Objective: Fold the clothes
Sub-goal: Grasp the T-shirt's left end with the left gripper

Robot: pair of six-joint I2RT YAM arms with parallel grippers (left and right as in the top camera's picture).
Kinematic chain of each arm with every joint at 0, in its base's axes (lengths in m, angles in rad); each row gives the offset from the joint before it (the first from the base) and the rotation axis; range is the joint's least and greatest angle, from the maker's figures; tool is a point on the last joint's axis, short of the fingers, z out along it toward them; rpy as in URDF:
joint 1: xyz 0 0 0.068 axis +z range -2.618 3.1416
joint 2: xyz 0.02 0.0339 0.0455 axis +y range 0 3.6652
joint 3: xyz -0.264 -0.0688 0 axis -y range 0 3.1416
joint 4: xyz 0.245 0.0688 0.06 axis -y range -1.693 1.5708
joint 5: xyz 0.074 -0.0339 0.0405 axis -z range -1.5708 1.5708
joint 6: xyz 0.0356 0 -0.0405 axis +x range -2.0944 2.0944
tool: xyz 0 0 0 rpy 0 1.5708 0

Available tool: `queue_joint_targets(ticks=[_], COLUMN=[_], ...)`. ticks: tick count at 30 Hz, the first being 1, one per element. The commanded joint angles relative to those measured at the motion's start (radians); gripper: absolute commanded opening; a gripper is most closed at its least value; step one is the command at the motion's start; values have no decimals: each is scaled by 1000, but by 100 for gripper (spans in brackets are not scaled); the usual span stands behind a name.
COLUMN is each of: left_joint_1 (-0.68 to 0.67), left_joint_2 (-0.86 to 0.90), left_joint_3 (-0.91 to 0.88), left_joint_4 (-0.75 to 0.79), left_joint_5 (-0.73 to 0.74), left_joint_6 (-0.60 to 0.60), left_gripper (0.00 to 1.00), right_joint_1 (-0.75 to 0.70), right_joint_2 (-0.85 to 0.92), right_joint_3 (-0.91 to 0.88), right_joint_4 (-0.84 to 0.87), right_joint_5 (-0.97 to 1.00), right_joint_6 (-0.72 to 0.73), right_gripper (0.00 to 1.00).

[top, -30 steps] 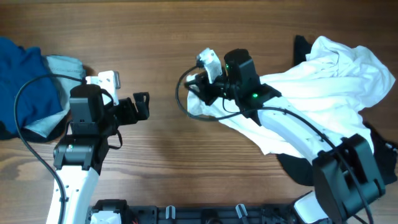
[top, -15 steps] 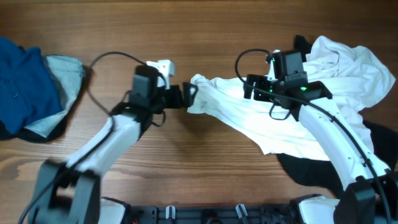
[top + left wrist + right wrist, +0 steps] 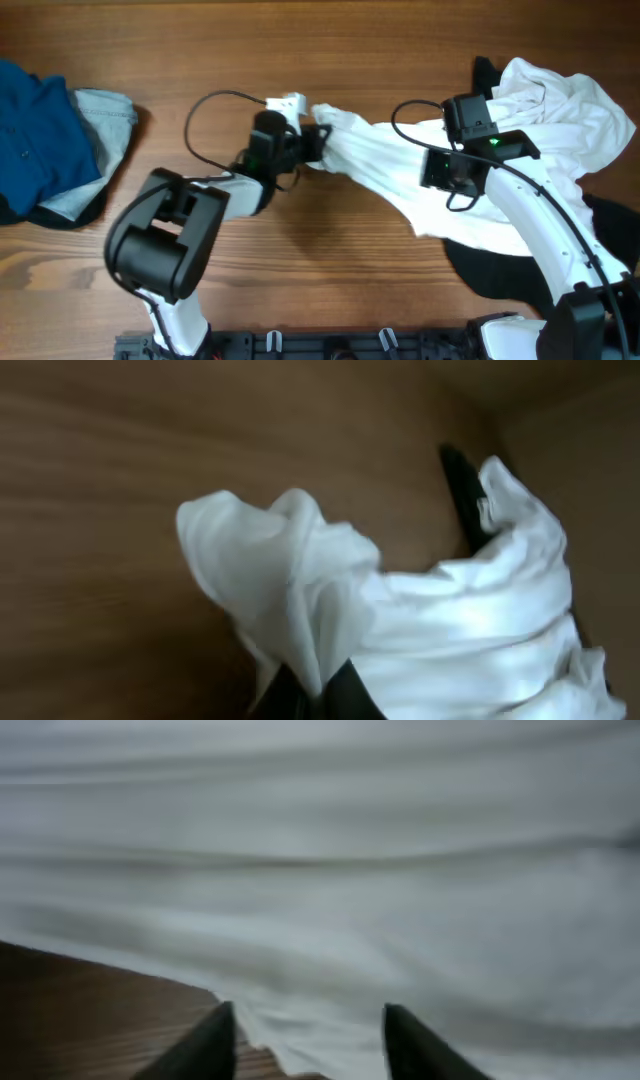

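The left hand pinched the leading corner of the white shirt, closed narrow on a bunched fold. The garment lay strung out across the wooden surface, its bulk heaped at the end farthest from that corner. The right hand hovered over the shirt's middle, spread wide and gripping nothing.

The cloth looked thin, light and limp, likely to sag, twist and slide wherever it went unsupported. A hold on a hem edge or a shoulder seam seemed a surer choice than a loose bunch.

Only the overhead view gave the whole layout — a dark garment lay partly under the shirt's near edge. A blue garment and a pale cloth sat well apart from the shirt, beyond the pinched corner.

The left wrist view showed what the overhead could not — the fold gathered between closed fingertips. The right wrist view showed its fingers parted above flat folds at the shirt's edge, where bare wood began.
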Motion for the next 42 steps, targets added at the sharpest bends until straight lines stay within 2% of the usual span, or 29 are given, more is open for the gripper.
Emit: queue_joint_targets(ticks=[1, 3, 5, 6, 7, 8, 9, 10, 12, 14, 16, 18, 21, 23, 28, 30, 32, 33, 34, 37, 38, 40, 42], left_joint_1=[179, 288, 397, 450, 486, 513, 529, 533, 511, 455, 365, 254, 105, 3, -164, -192, -206, -206, -204, -156, -77, 15, 196], left_joint_2=[-150, -216, -255, -263, -263, -263, -263, -262, -262, -262, -259, -243, -209, -170, -34, 3, 34, 37, 37, 6, -43, -100, -198], left_joint_3=[2, 16, 55, 86, 109, 125, 128, 128, 128, 128, 122, 114, 108, 108, 108, 108, 108, 108, 108, 108, 108, 108, 108], left_joint_4=[-10, -10, -22, -43, -68, -104, -137, -188, -372, -629, -866, -981, -973, -922, -829, -752, -649, -639, -642, -754, -842, -917, -1036], left_joint_5=[40, 39, 39, 40, 40, 42, 63, 120, 241, 328, 305, 252, 186, 97, 53, 53, 53, 51, 49, 53, 53, 53, 29], left_joint_6=[-4, -5, -5, -15, -38, -66, -81, -83, -83, -83, -82, -82, -96, -172, -476, -482, -483, -482, -482, -467, -398, -339, -261], left_gripper=[4, 4, 4, 15, 38, 52, 79, 100, 100, 100, 100, 100, 100, 100, 96, 84, 45, 15, 4, 4, 4, 4, 4], right_joint_1=[-75, -126, -182, -209, -224, -238, -248, -255, -257, -257, -258, -257, -257, -257, -257, -257, -257, -257, -257, -260, -270, -280, -294], right_joint_2=[-13, -13, -12, -11, -9, -8, -8, -8, -6, -5, 3, 12, 13, 13, 13, 13, 13, 13, 13, 13, 13, 13, 14], right_joint_3=[10, 10, 10, 10, 9, 9, 3, -6, -26, -40, -49, -50, -50, -50, -50, -50, -50, -50, -50, -50, -50, -50, -50], right_joint_4=[-9, -6, 20, 28, 27, 19, 18, 18, 19, 20, 21, 20, 19, 14, -3, -2, 0, 0, -1, 4, 7, 10, 13], right_joint_5=[100, 91, 45, 16, 7, 6, 6, 6, 19, 18, 18, 18, 13, 14, 14, 14, 14, 14, 14, 14, 14, 14, 5], right_joint_6=[29, 17, -71, -114, -130, -131, -132, -150, -155, -154, -153, -152, -151, -151, -153, -153, -153, -153, -153, -153, -152, -154, -184], right_gripper=[35, 18, 14, 14, 14, 14, 14, 15, 21, 23, 25, 25, 26, 27, 27, 26, 27, 27, 26, 27, 25, 16, 14])
